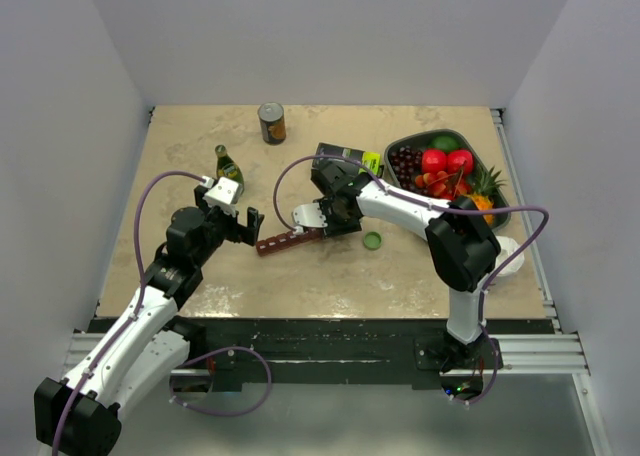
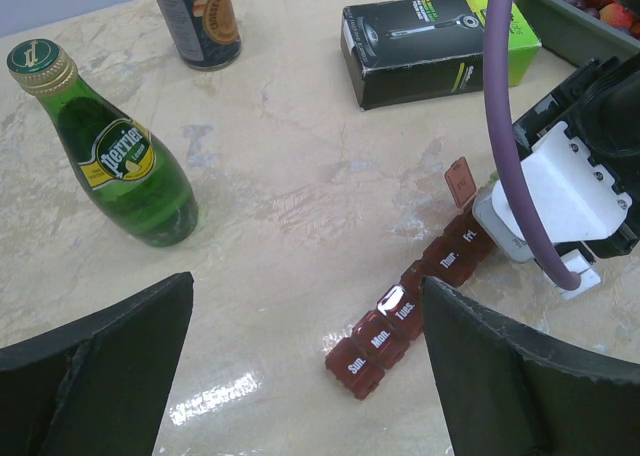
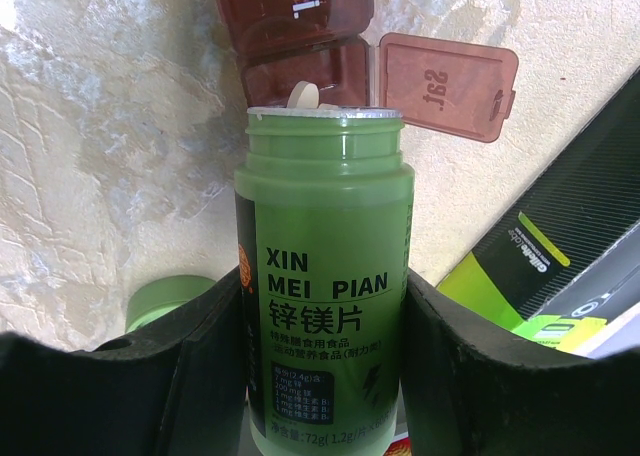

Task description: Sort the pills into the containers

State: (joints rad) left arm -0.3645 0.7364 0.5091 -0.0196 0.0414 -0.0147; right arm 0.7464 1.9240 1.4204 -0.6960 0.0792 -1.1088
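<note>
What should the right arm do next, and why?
Probably tip the green bottle a little further. The right pincer grips it with its mouth at the open Sat compartment of the pill strip, lid flipped aside, and one white pill sits at the rim, not yet dropped.

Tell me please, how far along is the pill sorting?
Done: the green cap is off and the Sat lid is open. In hand: the right gripper holds the pill bottle at that compartment, one pill at its mouth. To do: the other lids on the strip look shut; the left gripper is open, holding nothing.
</note>
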